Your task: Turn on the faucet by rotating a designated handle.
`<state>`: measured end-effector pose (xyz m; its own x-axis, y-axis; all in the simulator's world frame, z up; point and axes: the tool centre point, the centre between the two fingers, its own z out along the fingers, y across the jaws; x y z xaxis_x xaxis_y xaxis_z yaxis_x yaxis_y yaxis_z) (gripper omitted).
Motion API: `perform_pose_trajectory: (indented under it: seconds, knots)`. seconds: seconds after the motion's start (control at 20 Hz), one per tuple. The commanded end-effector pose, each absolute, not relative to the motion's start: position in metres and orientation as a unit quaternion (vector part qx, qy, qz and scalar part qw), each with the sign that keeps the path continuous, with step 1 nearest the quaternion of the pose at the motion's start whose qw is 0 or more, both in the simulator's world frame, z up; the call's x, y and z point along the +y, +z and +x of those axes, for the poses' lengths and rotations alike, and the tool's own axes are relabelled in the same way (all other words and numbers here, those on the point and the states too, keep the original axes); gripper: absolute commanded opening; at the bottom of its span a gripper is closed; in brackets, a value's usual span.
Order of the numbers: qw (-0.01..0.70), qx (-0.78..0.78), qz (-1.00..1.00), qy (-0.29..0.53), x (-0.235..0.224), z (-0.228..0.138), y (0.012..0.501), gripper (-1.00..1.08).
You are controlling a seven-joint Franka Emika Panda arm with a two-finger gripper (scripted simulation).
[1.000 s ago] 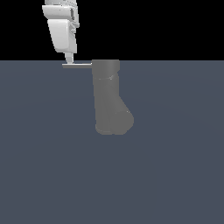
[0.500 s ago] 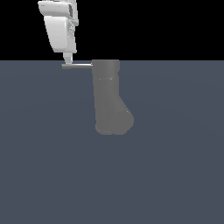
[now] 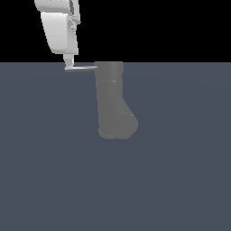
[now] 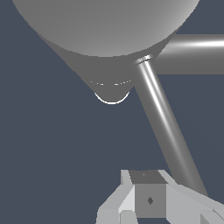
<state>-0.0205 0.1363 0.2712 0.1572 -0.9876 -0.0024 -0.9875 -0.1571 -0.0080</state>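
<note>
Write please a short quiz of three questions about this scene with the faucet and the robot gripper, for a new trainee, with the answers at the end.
1. True or false: the faucet lies flat on its side.
2. In the exterior view, toward which side of the faucet body does the handle stick out?
A. the exterior view's left
B. the exterior view's right
C. straight down
3. Fill in: the gripper meets the handle at its ___ end, far from the body.

Key
1. False: it stands upright on its rounded foot.
2. A.
3. Outer (free) end; the wrist view also shows a fingertip by the bar's tip.
</note>
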Motion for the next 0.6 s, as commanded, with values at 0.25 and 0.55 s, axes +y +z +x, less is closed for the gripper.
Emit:
perform_pose_trajectory:
  seconds: [0.25, 0.55]
  knots:
    - [0.0, 0.65, -0.76, 0.0, 0.13, -0.046, 0.271, -1.0]
    - [0.002, 0.647, -0.762, -0.002, 0.127, -0.051, 0.271, -1.0]
